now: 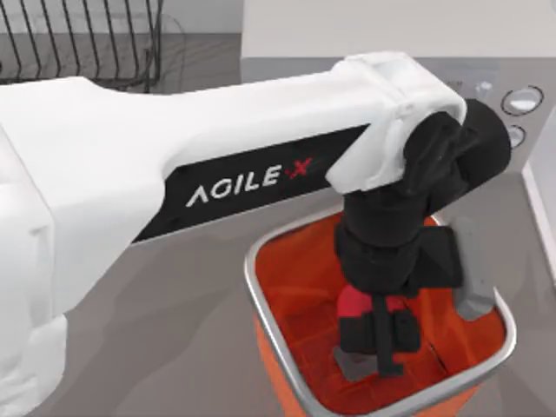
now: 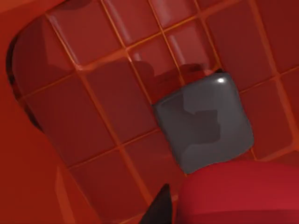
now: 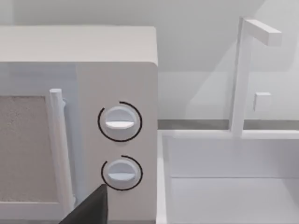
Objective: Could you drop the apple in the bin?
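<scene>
The left gripper [image 1: 372,334] reaches down inside the orange bin [image 1: 287,347] at the tabletop's near edge, jaws clamped on the red apple [image 1: 356,302] above the bin's tiled floor and its grey square [image 2: 203,122]. Farther back stands a pale microwave [image 3: 117,84] with two dials; the right gripper's jaw state cannot be told.

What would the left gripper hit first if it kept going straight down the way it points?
Probably the bin's tiled floor, around the grey square lying there. The left gripper points down inside the bin with the apple between its fingers, so the apple might touch first; depth is unclear.
</scene>
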`<state>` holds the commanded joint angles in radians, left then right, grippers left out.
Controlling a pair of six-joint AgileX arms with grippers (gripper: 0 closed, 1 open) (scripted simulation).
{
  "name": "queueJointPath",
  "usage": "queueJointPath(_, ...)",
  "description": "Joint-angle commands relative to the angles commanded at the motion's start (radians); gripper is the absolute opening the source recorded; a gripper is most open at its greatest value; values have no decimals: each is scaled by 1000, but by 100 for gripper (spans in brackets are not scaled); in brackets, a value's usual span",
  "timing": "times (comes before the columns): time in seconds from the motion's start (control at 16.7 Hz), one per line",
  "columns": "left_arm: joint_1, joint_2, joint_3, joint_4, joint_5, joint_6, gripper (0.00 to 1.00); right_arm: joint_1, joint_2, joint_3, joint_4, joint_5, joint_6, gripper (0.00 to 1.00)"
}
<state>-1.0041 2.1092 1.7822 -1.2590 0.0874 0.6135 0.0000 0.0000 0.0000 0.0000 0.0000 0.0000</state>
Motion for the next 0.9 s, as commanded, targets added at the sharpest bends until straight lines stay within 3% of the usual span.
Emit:
queueJointPath(0.54,0,0,0,0,0,0,98,0,0,0,0,0,0,100)
queueJointPath(0.9,0,0,0,0,0,0,100,0,0,0,0,0,0,100)
